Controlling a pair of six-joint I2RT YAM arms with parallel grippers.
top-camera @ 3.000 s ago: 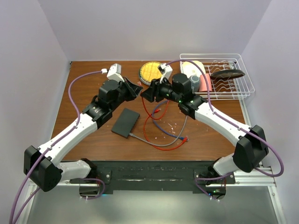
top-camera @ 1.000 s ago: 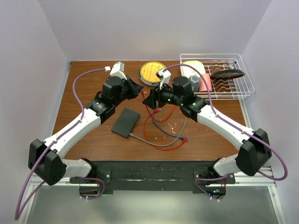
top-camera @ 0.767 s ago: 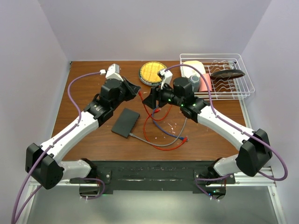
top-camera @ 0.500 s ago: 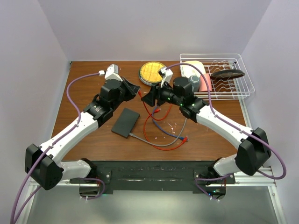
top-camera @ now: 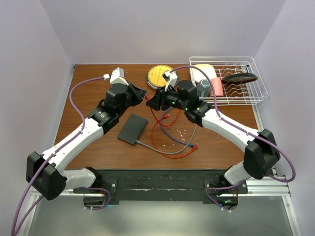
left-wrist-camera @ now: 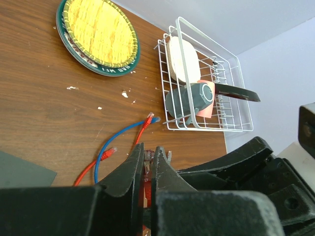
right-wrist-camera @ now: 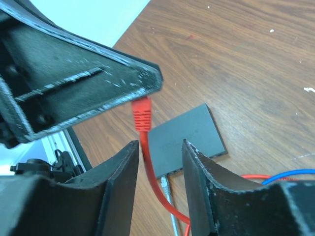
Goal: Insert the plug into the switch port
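Matt dark switch (top-camera: pixel 132 129) on wood-grain table (top-camera: pixel 224 143)

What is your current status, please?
Left gripper shut on red plug. Right gripper open, straddling its cable. Switch on table, plug not inserted. Loose cables beside switch.

Your top view looks down from above and behind the arms onto the whole counter (top-camera: pixel 113 155). Your left wrist view sits low and close, facing the rack (left-wrist-camera: pixel 229 115); your right wrist view faces the switch (right-wrist-camera: pixel 189 137). The top view shares both.

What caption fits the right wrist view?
Left end effector holds red plug ahead of right end effector's open fingers, switch beyond.
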